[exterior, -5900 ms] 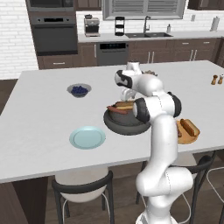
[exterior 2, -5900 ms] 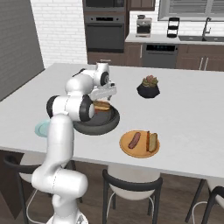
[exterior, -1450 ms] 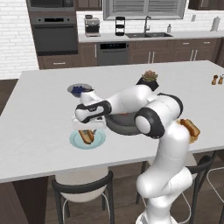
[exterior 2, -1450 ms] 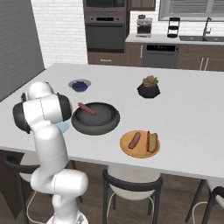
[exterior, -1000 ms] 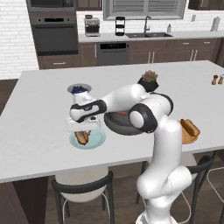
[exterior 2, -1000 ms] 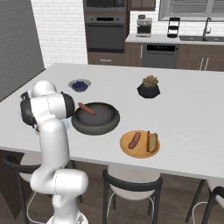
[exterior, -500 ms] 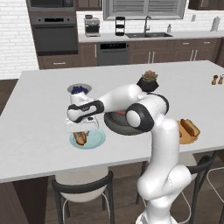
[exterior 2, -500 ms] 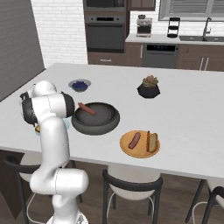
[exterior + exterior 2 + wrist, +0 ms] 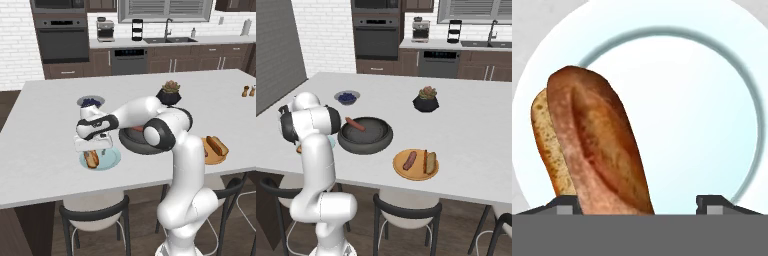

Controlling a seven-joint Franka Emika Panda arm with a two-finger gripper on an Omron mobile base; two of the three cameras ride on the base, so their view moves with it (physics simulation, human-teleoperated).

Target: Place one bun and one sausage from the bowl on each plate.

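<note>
Pale-blue glossy plate (image 9: 111, 158) sat lower left of the left base frame, the soft, light, crusty bun (image 9: 91, 159) lying on it under the pincer (image 9: 92, 149), whose fingers stood apart beside the bun. Centre frame, the matte dark bowl (image 9: 365, 139) held one slender, slippery-looking sausage (image 9: 355, 124), best gripped mid-length.

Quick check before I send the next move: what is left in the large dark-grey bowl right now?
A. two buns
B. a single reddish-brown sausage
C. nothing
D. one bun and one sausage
B: in the right base view the large shallow dark-grey bowl holds just one slender reddish-brown sausage lying near its far-left rim.
</note>
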